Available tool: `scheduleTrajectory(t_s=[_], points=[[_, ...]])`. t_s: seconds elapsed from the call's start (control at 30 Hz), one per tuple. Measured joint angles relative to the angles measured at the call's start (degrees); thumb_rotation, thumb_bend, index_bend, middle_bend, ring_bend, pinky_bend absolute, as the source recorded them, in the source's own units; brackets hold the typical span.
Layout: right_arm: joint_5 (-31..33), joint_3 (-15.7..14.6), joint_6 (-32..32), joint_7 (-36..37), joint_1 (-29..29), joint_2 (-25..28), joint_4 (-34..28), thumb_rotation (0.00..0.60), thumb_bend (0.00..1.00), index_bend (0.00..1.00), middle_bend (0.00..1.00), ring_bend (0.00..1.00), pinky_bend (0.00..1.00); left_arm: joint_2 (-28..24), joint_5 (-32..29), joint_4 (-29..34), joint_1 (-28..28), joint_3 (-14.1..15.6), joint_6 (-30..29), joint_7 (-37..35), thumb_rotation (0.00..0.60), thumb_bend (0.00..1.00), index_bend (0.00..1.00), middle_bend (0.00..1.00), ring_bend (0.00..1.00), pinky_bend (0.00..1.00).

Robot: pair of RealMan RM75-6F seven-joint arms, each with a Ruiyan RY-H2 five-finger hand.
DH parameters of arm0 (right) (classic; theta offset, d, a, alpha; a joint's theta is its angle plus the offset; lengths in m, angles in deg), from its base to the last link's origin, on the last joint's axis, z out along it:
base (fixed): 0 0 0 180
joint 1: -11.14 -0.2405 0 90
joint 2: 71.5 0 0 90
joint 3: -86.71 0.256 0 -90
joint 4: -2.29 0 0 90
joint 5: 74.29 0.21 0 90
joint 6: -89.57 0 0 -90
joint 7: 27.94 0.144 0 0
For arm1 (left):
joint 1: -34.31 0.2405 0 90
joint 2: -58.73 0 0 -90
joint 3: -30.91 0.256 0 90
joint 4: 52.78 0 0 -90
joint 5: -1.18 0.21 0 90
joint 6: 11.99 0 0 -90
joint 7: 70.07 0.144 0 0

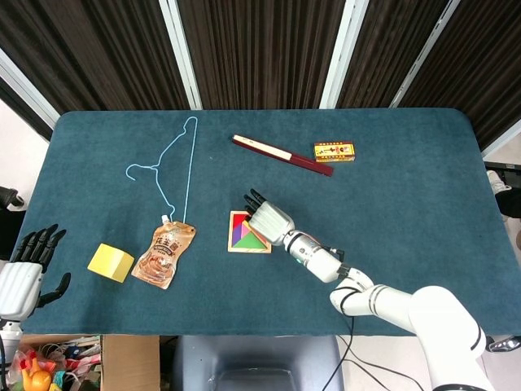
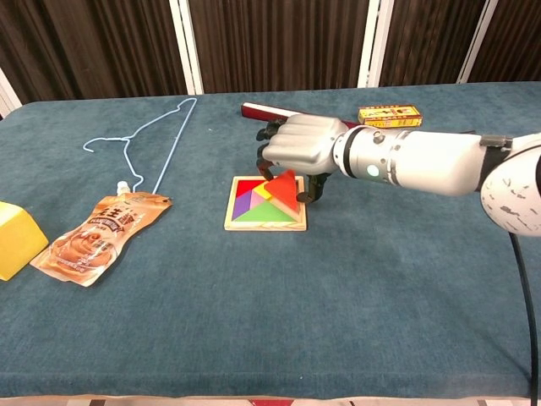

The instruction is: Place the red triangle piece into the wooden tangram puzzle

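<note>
Near the middle of the tabletop (image 2: 406, 279), toward its front edge, the wooden tangram puzzle (image 2: 265, 204) lies flat with several coloured pieces already seated. The right hand (image 2: 296, 150) hangs directly above the puzzle's right half, its fingers clamped on the red triangle piece (image 2: 282, 189). The piece is tilted, its lower edge at or just above the tray surface; whether it touches the wood cannot be told. In the head view the right hand (image 1: 267, 219) covers much of the puzzle (image 1: 242, 235), so the vacant slot is hidden.

Judgement: pick-up and carry are done; what remains is to level the triangle, seat it in its recess and release.

The left hand (image 1: 24, 273) hangs off the front-left corner, fingers apart, holding nothing.
</note>
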Motion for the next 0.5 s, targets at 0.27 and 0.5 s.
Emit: scheduleTrajectory(t_s=[0.27,0.5], points=[[0.2,-0.4,-0.1,-0.8,-0.1,-0.2,0.0,0.6,0.46,0.69,0.3,0.07,0.0,-0.1,0.2,0.1,0.1,0.0,-0.3,-0.2,0.6,0.44,0.0,0.0,0.0,0.09],[0.7,-0.7,-0.1,-2.2,0.0,-0.3,-0.4,0.6,0.46,0.68,0.31,0.07,0.0,-0.4,0.2,0.2,0.3,0.0,-0.7,-0.6,0.6,0.43,0.0,0.0,0.0,0.09]])
